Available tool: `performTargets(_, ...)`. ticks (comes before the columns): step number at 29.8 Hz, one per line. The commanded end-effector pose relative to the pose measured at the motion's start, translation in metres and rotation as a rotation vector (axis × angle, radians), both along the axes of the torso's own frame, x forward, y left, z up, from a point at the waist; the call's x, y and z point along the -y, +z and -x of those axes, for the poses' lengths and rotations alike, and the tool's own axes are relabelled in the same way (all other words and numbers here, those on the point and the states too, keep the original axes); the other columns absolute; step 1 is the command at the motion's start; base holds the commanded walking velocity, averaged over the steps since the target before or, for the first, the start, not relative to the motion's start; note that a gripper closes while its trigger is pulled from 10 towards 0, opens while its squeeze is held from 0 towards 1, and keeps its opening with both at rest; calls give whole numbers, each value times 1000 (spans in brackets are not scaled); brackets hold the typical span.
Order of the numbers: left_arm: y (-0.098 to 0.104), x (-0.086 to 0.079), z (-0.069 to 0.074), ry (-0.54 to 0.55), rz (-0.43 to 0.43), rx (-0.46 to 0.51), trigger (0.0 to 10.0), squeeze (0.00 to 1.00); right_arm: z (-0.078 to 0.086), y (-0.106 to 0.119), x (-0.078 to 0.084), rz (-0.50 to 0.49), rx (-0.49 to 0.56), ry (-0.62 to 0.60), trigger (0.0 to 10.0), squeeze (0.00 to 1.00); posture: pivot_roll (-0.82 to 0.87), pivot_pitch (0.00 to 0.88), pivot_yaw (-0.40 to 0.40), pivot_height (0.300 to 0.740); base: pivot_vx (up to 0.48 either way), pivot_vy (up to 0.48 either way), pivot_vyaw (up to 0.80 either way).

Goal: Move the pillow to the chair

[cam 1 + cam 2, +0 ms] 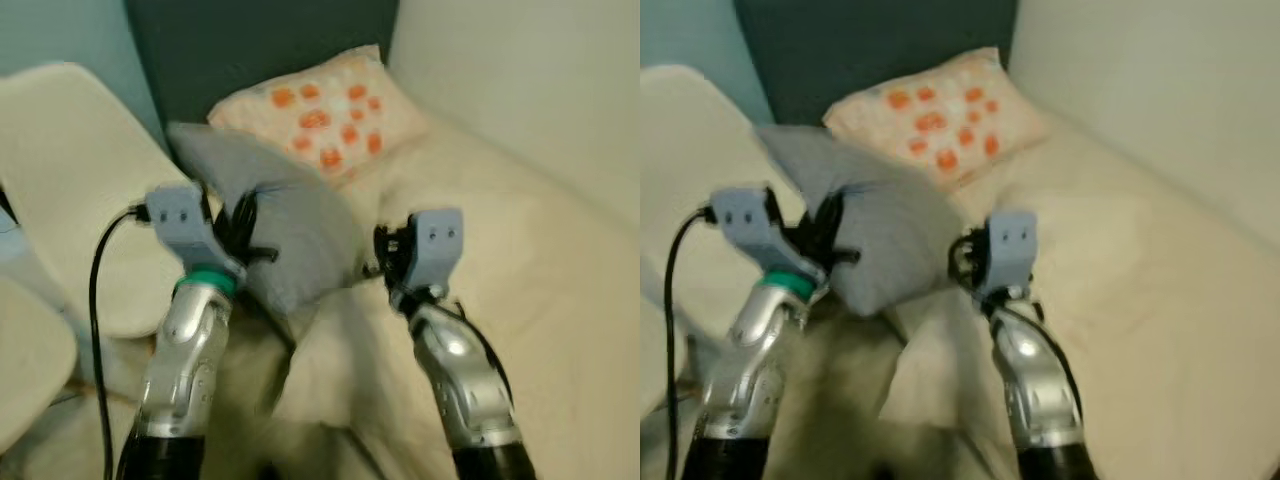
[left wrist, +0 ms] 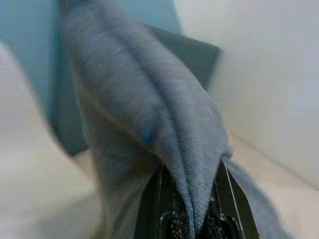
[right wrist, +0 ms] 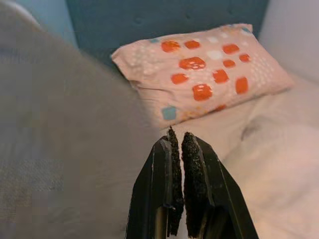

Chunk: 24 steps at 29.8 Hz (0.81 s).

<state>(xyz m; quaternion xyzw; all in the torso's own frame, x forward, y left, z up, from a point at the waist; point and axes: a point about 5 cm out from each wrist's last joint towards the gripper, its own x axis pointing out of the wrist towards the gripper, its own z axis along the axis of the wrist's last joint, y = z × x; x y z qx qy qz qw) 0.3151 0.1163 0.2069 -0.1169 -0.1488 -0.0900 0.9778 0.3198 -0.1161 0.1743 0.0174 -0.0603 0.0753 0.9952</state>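
Observation:
A grey pillow (image 1: 285,225) is lifted above the bed's near edge, between my two arms. My left gripper (image 1: 240,228) is shut on its left side; the left wrist view has a fold of grey cloth (image 2: 164,129) pinched between the black fingers (image 2: 149,209). My right gripper (image 1: 385,255) sits at the pillow's right edge, fingers shut with nothing between the pads (image 3: 179,169). The cream chair (image 1: 70,170) stands to the left of the bed, its seat beside the left arm.
A pink pillow with orange spots (image 1: 320,110) leans on the dark headboard (image 1: 260,45) at the bed's head. The bed's cream sheet (image 1: 520,270) spreads to the right. A pale wall (image 1: 540,80) runs behind it. A black cable (image 1: 98,300) hangs by my left arm.

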Motion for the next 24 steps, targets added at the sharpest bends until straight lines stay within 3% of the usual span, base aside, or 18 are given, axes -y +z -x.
performTargets(1,11,-3,2,11,1,57,10000,0,2,-3,-5,-1,-5,13,10000,0,-5,43,0,740,0,0,800)
performTargets(24,0,1,0,-11,-60,-19,10000,0,1,-9,-6,-23,-23,13,10000,0,7,39,3,740,0,0,800)
